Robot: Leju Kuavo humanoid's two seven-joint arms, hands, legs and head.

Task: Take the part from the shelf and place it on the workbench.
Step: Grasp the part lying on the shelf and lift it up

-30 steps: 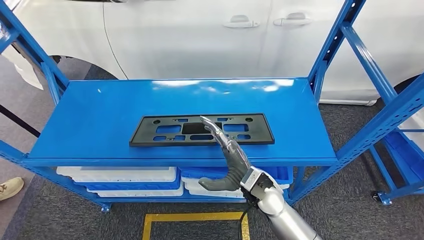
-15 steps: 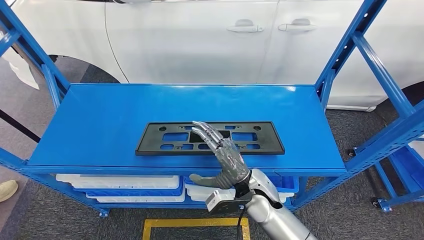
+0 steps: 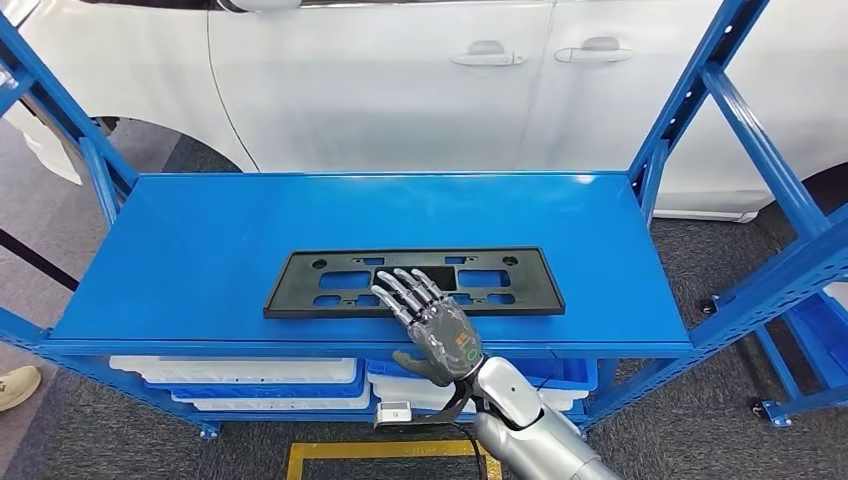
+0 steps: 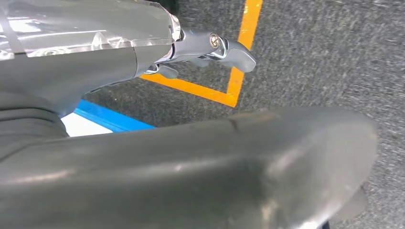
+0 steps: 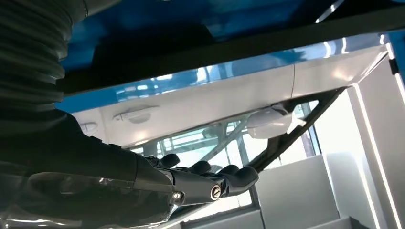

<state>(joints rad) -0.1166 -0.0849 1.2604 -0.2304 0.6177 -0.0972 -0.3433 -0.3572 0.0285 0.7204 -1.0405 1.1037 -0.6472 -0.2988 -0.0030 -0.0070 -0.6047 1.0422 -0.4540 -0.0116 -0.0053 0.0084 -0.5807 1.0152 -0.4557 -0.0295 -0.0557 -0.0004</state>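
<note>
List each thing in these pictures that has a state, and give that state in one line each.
Part: lying flat on the shelf, not lifted.
Right hand: fingers spread, over the part's near edge, gripping nothing.
Left hand: hanging low over the floor, holding nothing; open or shut unclear.
Shelf: top level bears just the part.
Car doors: closed.
Bins: stacked under the shelf top.

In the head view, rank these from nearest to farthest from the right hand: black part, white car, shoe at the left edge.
From the right hand:
1. Black part, on the shelf under the fingertips.
2. White car, behind the shelf.
3. Shoe, on the floor, far left.
</note>
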